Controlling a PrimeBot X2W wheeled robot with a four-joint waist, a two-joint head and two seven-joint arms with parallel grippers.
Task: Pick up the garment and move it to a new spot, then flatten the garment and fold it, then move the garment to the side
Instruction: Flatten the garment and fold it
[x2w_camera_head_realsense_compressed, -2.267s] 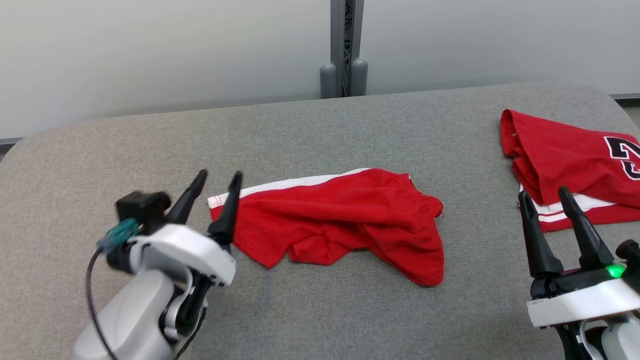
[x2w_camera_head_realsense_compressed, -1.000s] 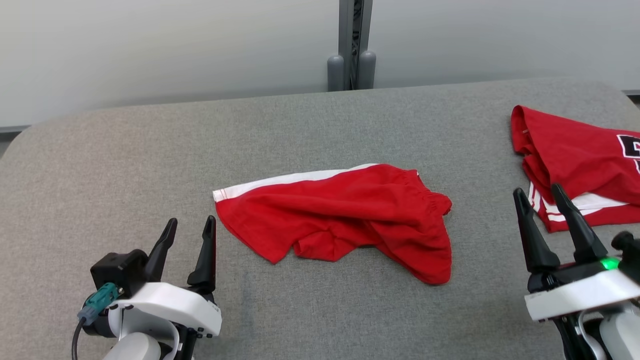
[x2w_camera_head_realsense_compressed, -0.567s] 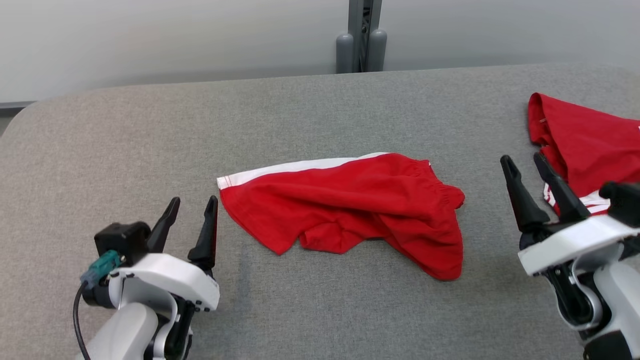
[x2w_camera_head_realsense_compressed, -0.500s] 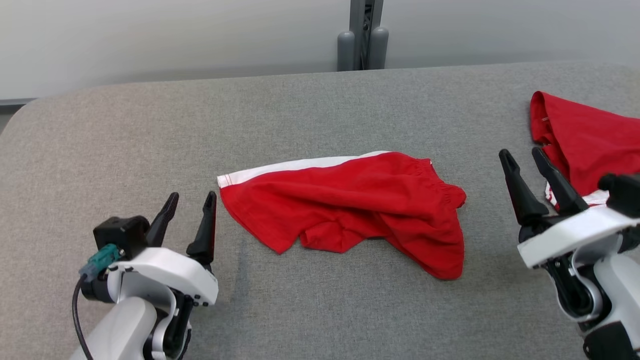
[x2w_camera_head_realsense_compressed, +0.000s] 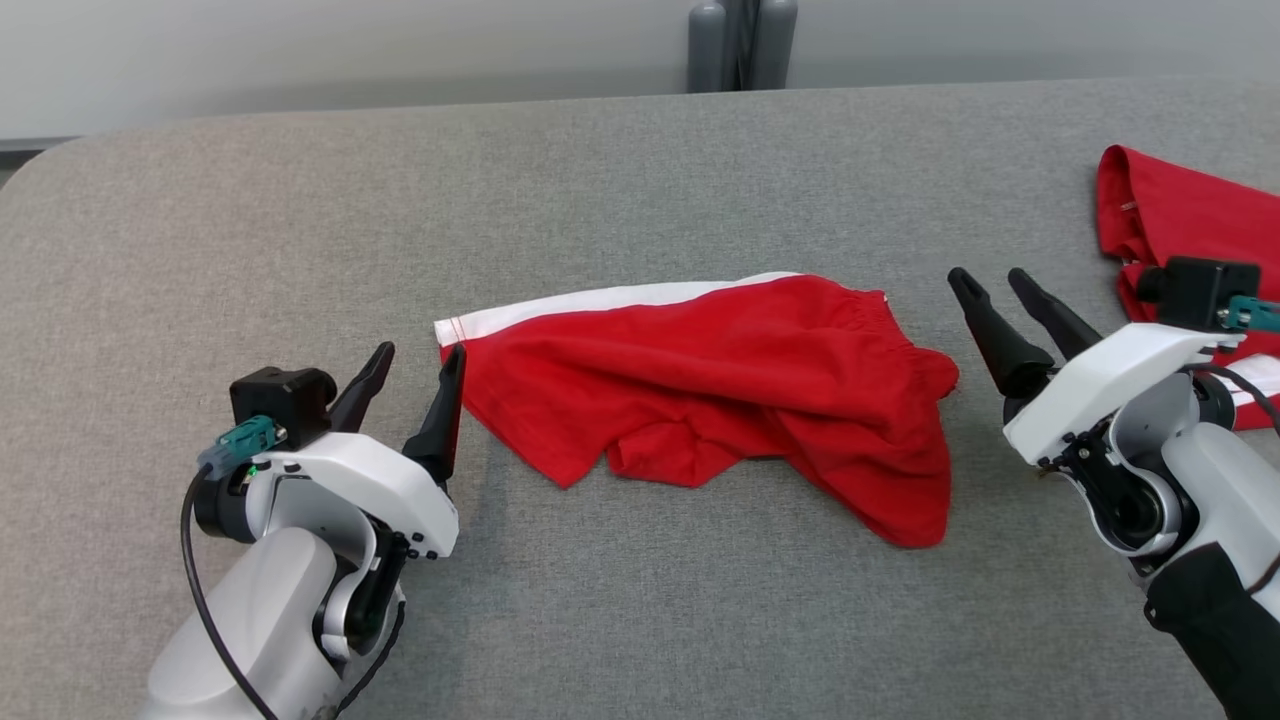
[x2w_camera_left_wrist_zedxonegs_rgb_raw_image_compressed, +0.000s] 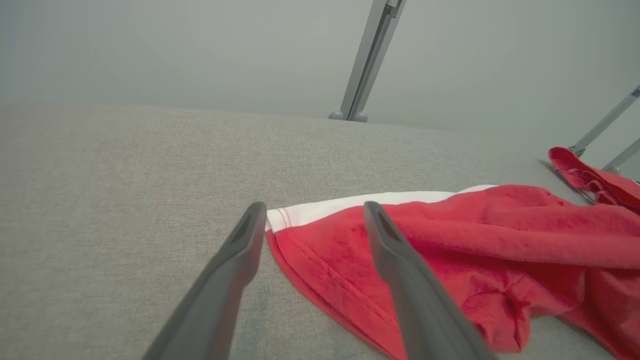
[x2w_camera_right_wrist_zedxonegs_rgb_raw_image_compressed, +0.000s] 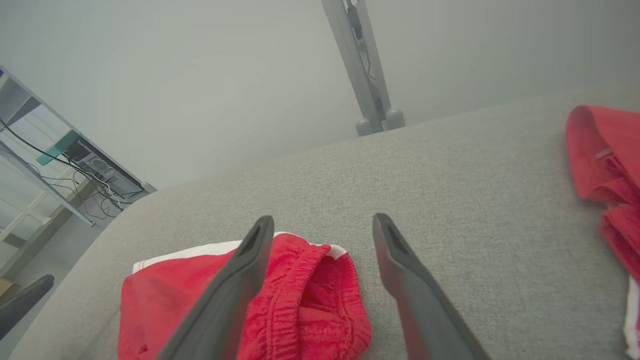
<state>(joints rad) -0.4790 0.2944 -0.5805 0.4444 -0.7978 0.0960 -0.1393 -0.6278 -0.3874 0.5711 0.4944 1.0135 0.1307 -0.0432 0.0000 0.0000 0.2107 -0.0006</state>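
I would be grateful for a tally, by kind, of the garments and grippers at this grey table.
Red garments: 2 (crumpled red shorts with a white side stripe; red garment with white trim, far right)
Grippers with dark fingers: 2 (left gripper; right gripper), both open
Total: 4

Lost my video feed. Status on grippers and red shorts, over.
Left gripper open by the crumpled red fabric shorts' white-striped hem. Right gripper open beside their waistband. Another red garment far right, clear of both.
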